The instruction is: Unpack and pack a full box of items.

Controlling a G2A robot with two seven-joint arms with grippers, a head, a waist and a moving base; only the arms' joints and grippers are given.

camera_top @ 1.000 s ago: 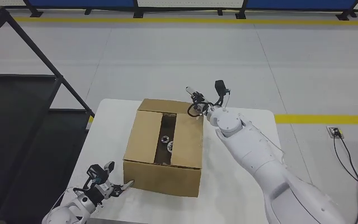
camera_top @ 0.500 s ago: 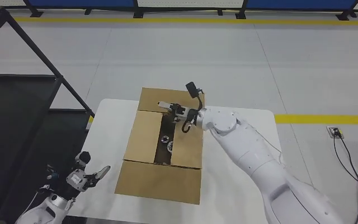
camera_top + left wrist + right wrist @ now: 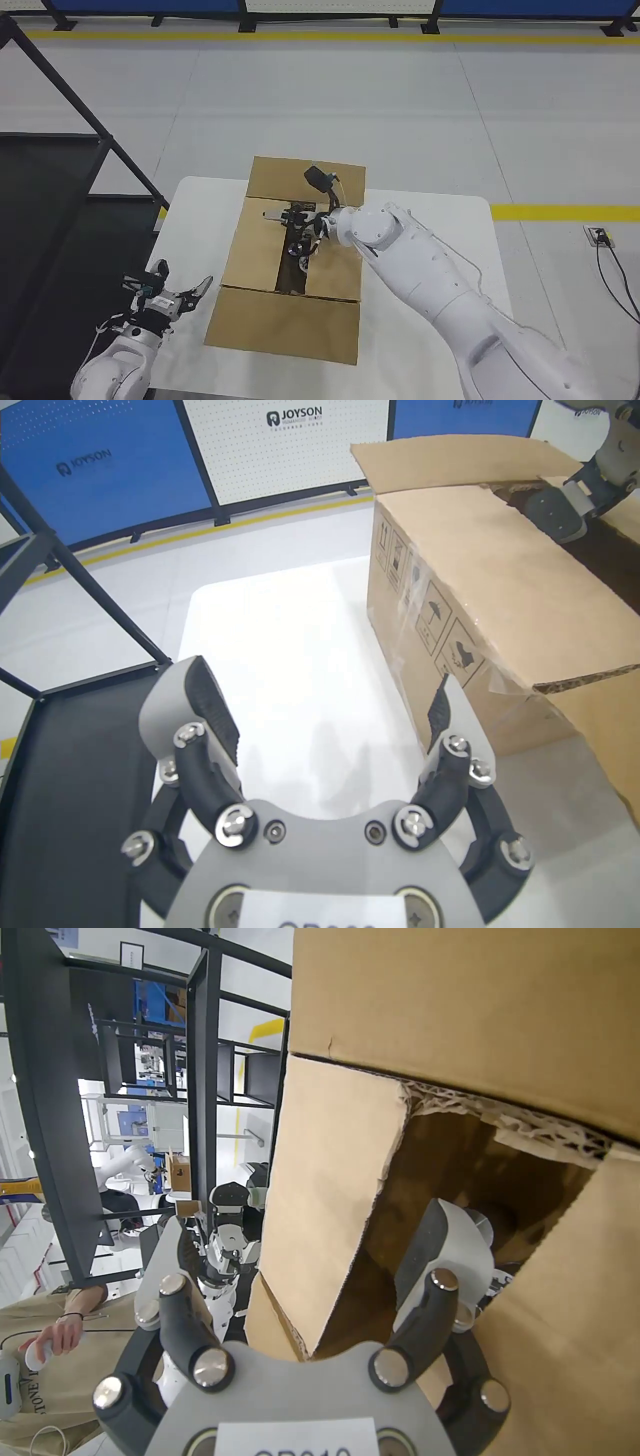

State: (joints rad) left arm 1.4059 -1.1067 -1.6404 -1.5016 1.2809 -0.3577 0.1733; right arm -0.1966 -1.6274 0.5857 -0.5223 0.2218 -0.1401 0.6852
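A white table (image 3: 200, 215) takes up the lower middle of the top view, with a black rack (image 3: 60, 200) standing off to its left. The box (image 3: 262, 255) sits on the table near the middle of the frame. Its long axis runs from the upper part of the frame down to the lower, with the upper end leaning slightly right. The two long flaps lie nearly flat, and the dark slot (image 3: 298, 285) between them runs along that same axis. The end flap (image 3: 300, 178) toward the top of the frame is raised. The one (image 3: 285, 320) toward the bottom is folded outward.

The right gripper (image 3: 290, 222) hangs over the upper end of the slot with its jaws apart, straddling the edge of the long flap on the frame's left. From its own wrist camera, one finger (image 3: 157, 1273) is outside that flap and the other (image 3: 445, 1238) is down in the slot. I can't tell whether either one touches the card.

The left gripper (image 3: 170, 293) is in the lower left of the top view, at the table's left edge. It is near the box's lower left corner but clear of it, jaws wide and empty.

Down in the slot lie some pale round parts (image 3: 303, 264), too small to make out
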